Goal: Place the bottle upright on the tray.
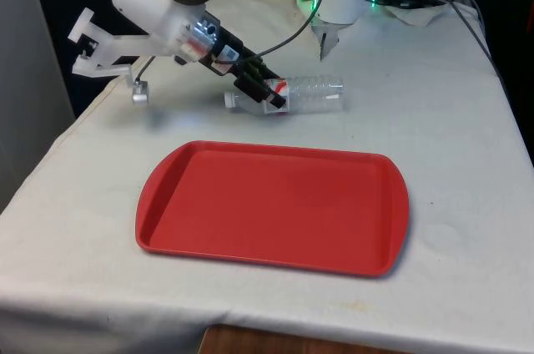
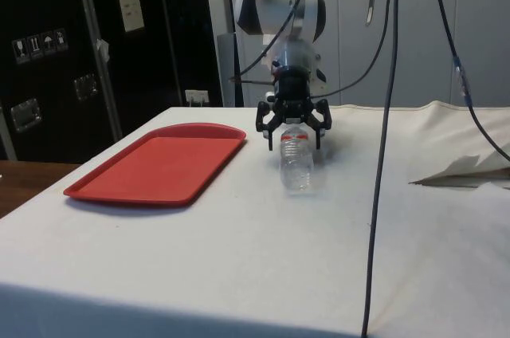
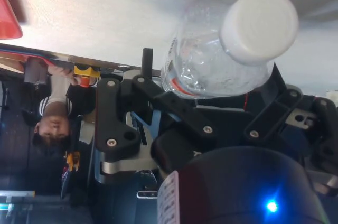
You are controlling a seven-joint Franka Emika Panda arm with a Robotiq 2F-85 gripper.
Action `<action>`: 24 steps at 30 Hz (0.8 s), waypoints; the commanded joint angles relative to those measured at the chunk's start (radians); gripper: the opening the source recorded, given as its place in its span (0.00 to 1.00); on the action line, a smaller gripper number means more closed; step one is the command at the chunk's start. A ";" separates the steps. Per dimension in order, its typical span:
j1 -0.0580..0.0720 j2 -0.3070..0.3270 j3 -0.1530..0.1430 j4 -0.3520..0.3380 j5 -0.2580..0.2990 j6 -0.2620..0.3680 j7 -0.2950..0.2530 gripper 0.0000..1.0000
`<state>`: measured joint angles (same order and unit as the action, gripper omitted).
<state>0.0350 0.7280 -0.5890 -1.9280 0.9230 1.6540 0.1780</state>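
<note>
Front and side views share the tray (image 1: 275, 208).

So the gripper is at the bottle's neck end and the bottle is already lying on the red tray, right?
Not quite. The gripper is at the neck end of the bottle, but the bottle lies on the white cloth beyond the tray, not on it. The front view shows this.

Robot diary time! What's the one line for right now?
pincer: straddling bottle at label | water bottle: lying on tablecloth | red tray: holds nothing | step: grasping
</note>
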 commanded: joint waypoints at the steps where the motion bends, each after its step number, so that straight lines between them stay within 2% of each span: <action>1: -0.005 0.003 0.003 0.006 0.002 -0.007 -0.002 1.00; 7: -0.008 0.013 0.003 0.009 0.004 -0.007 -0.006 1.00; 8: -0.001 0.006 0.000 0.001 0.000 0.000 -0.003 1.00; 9: -0.001 0.008 0.000 0.002 0.000 0.000 -0.004 1.00; 10: -0.009 0.016 0.003 0.011 0.004 -0.007 -0.007 1.00; 17: -0.009 0.020 0.001 0.013 0.002 -0.005 -0.009 1.00; 18: -0.004 0.014 -0.002 0.005 0.000 0.000 -0.007 1.00; 19: -0.009 0.022 0.001 0.013 0.003 -0.004 -0.009 1.00; 24: -0.010 0.032 0.000 0.021 0.005 -0.003 -0.011 1.00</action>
<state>0.0310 0.7550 -0.5920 -1.9140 0.9230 1.6540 0.1700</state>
